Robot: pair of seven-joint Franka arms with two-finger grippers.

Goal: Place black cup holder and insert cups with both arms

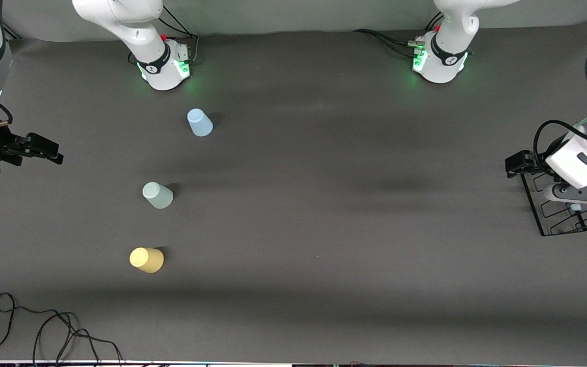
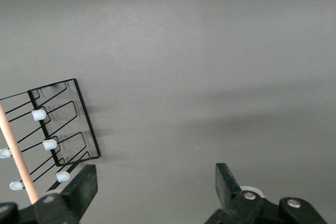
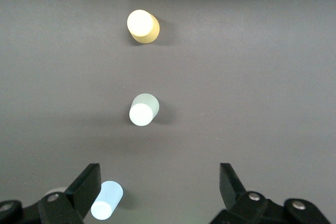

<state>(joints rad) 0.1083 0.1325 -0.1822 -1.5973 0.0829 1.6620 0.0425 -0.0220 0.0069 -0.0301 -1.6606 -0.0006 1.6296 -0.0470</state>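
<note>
Hanging wide-jawed and empty, the left gripper is poised over the black cup holder at its arm's table end, seemingly to take it first, while the right gripper, equally spread, waits near the 3 upturned cups.

Robotics lab setup, not a home or shop.
Two white arms are bolted w/ lit green bases onto a desk covered in plain grey mat; loose cables are left at its edge.
</note>
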